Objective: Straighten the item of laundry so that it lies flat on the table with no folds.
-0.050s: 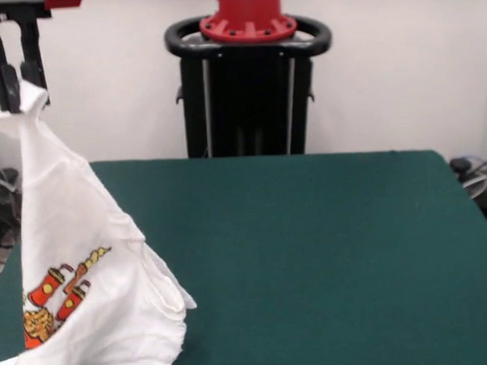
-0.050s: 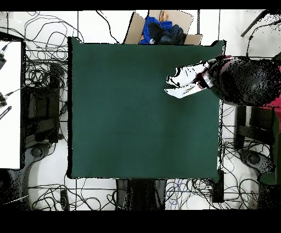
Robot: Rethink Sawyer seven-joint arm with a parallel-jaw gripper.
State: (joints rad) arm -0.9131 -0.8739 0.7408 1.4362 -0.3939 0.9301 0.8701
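We find the table [image 1: 311, 244] largely bare. The item of laundry [image 1: 78, 270] hangs at its near left corner as a tall limp cone, hem bunched on the table. We judge it light, soft and prone to fold; a sleeve or hem corner would suit regrasping. The gripper [image 1: 19, 79] holds its fingers [image 1: 4, 76] pinched on the topmost bunch.

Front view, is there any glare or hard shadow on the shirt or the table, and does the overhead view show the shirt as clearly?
Front view: even light, no glare on the matte table, only soft shading in the folds of the shirt hanging from the hand, whose edges look slightly soft. Overhead view: the shirt shows only as a small white patch, partly hidden under the arm.
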